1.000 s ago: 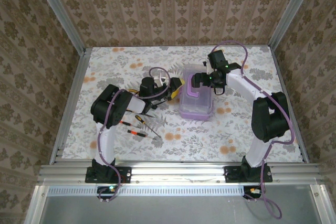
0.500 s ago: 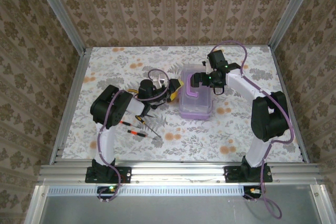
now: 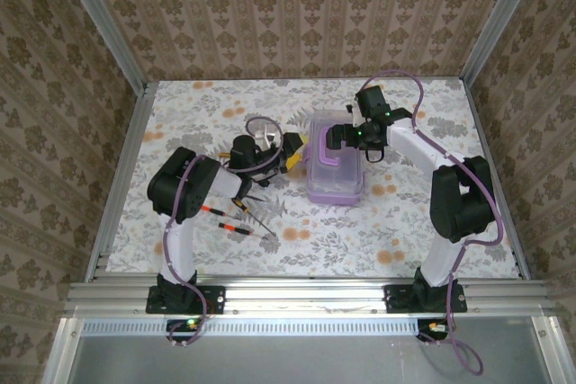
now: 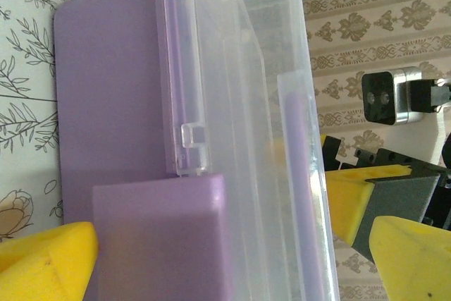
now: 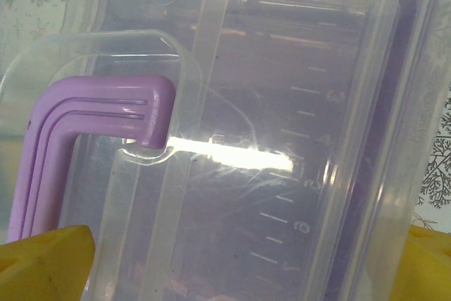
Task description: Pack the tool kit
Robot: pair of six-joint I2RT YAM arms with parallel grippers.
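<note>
The tool kit box (image 3: 335,183) stands mid-table, purple with a clear lid (image 5: 282,89) and a purple handle (image 5: 49,174). In the top view my left gripper (image 3: 295,152) sits at the box's left side. It is open, and in the left wrist view the box's purple wall (image 4: 106,89) and lid edge (image 4: 246,103) lie between its yellow fingertips (image 4: 42,262). My right gripper (image 3: 346,138) hovers over the far end of the lid, open, its fingertips (image 5: 42,262) straddling the lid's width. Several black-and-orange screwdrivers (image 3: 236,215) lie on the table by the left arm.
The floral tablecloth (image 3: 405,222) is bordered by aluminium rails (image 3: 121,177) and patterned walls. The right gripper's yellow finger (image 4: 352,202) and its wrist camera (image 4: 384,96) stand just beyond the box in the left wrist view. There is free room in front of the box.
My left arm has shifted a little to the left, its gripper easing back slightly along the box's left side. The right arm and the box have stayed put.
</note>
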